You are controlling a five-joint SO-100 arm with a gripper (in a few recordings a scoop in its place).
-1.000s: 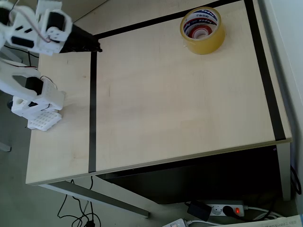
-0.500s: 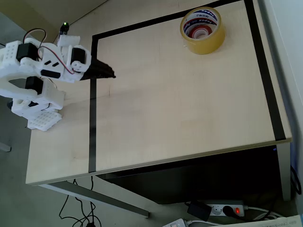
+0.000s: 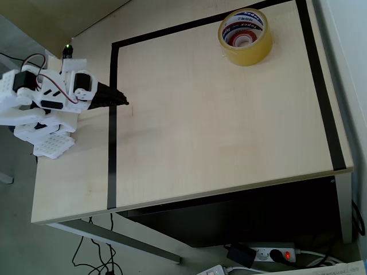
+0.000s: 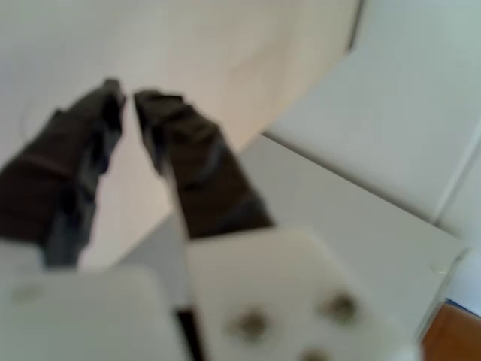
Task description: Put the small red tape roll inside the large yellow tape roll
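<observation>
sitting inside the large yellow tape roll (image 3: 245, 36) far right, the small red tape roll (image 3: 242, 39) looks placed (task seemingly done); gripper (image 3: 123, 102) at left, nearly closed, empty.

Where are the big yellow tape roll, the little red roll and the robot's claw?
large yellow tape roll (image 3: 252, 53): overhead view, amber outer wall.
small red tape roll (image 3: 243, 37): overhead view, red ring inside the yellow roll.
gripper (image 3: 121, 101): overhead view, dark fingertips.
</observation>
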